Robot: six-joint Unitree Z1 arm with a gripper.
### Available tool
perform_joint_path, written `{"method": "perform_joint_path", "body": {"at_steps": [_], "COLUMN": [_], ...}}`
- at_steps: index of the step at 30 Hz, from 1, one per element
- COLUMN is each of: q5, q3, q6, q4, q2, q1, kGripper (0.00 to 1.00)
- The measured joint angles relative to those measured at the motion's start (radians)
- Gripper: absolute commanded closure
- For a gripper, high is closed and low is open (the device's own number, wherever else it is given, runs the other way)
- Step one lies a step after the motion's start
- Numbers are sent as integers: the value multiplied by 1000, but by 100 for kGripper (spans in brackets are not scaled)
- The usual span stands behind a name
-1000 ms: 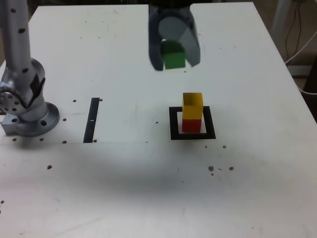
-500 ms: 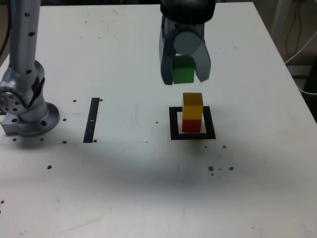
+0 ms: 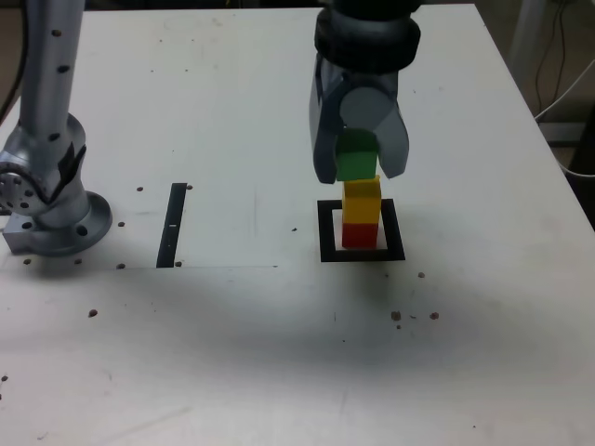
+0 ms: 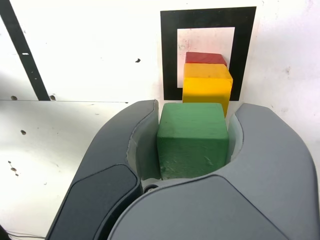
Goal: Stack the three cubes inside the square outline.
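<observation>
Toward roughly five o'clock in the exterior view, the pincer has carried green closer to the stack, while yellow and red have stayed put. Red sits on the worktop inside the square, its footing within the black border, so it can serve as the base. Yellow rests on red, giving green a raised seat and keeping the build within the outline.

The pincer is closed on green, one jaw against each of two opposite sides. That grip leaves the underside free to land on yellow, and the top is uncovered too – sensible for a cube that must be set down flat. Green looks about level, held near the jaw ends, probably so the bulky fingers can stay clear of the lower cubes.

In the exterior view green appears at twelve o'clock of yellow, a shade toward eleven; whether any gap remains between them, I cannot tell. The step in hand seems to be the last placement. It likely calls for careful centring before release – a low or skewed approach could nudge yellow off red.
</observation>
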Motion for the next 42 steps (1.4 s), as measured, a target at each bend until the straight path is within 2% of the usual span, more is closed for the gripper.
{"method": "perform_joint_path", "body": {"at_steps": [8,15,22,32,42], "q5": [3,8,8,9,11], "q3": [10,19,26,41,51], "q6": [0,0,0,0,0], "q4": [-20,-22,-38,-64,-68], "q2": [14,21,30,34,35], "q1": [0,0,0,0,0], "kGripper": [64,62,48,48,39]}}
